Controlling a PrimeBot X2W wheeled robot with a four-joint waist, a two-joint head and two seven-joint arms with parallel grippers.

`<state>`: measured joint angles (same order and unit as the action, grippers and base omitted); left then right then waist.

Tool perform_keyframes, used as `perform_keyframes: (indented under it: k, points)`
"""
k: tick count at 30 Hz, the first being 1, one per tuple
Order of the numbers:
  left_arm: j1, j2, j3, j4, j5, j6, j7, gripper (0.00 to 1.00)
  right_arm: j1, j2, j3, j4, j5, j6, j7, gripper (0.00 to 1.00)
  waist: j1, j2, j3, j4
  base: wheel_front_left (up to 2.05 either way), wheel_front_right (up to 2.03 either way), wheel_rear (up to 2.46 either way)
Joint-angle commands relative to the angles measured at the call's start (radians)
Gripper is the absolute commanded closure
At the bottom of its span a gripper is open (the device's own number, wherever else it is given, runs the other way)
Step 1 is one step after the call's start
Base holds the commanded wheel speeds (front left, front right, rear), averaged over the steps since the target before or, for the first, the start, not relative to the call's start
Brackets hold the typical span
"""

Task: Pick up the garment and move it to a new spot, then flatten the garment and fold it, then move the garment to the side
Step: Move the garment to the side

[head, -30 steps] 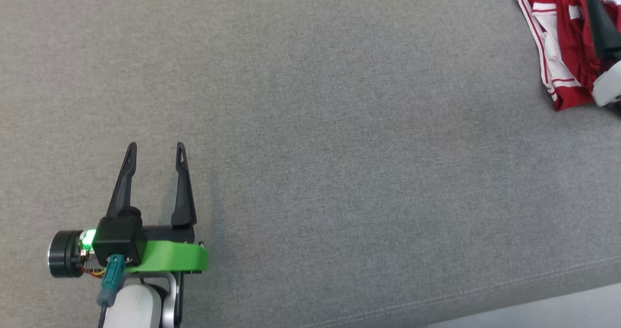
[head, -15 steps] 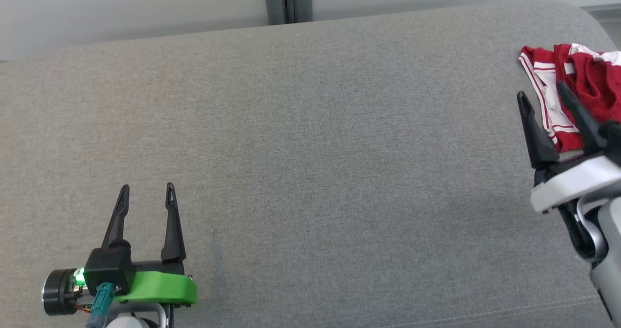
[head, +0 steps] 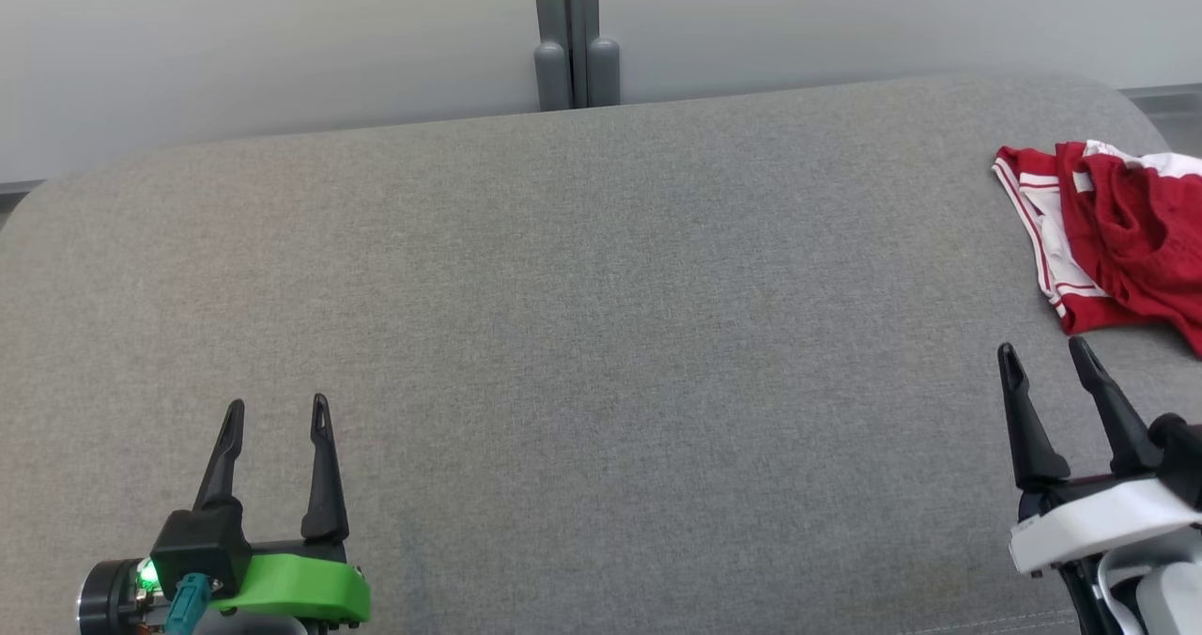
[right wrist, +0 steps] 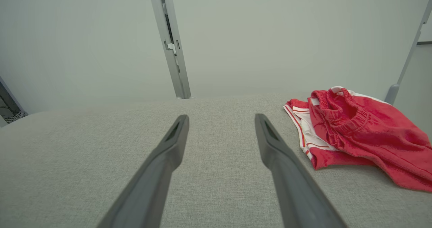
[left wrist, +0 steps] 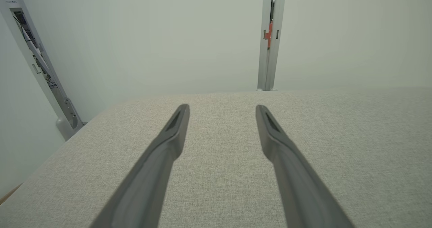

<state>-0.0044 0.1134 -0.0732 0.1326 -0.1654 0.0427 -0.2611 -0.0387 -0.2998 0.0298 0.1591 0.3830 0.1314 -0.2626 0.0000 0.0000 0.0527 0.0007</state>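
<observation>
Viewing a grey fabric-covered surface (head: 601,287) backed by a pale wall (head: 282,43), with a grey post (head: 570,34) standing behind the far edge. Finding the red-and-white shorts (head: 1127,231) lying bunched on the far right of the surface, elastic waistband showing. Noting the left gripper (head: 276,403) hovering at the near left, jaws standing wide apart and gripping nothing. Noting the right gripper (head: 1042,346) hovering at the near right, near the shorts but apart from them, jaws likewise spread, holding nothing.

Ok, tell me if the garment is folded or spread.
Folded roughly: the garment lies doubled over in bunched layers, not spread flat.
</observation>
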Motion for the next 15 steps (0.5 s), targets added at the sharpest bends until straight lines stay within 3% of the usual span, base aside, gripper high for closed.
perform_keyframes:
  k: [1, 15]
  points:
    - [0.018, 0.002, 0.004, 0.004, -0.002, -0.006, -0.005, 0.0, 0.026, 0.01, -0.009, -0.013, -0.013, -0.002, -0.002, 0.0, 0.0, 0.0, -0.017, 0.007, 0.0, 0.0, 0.0]
    - [0.037, -0.009, 0.026, 0.044, -0.004, -0.038, -0.005, 0.0, 0.105, 0.092, -0.004, -0.045, -0.08, -0.002, -0.002, 0.0, 0.0, 0.0, -0.069, 0.04, 0.0, 0.0, 0.0]
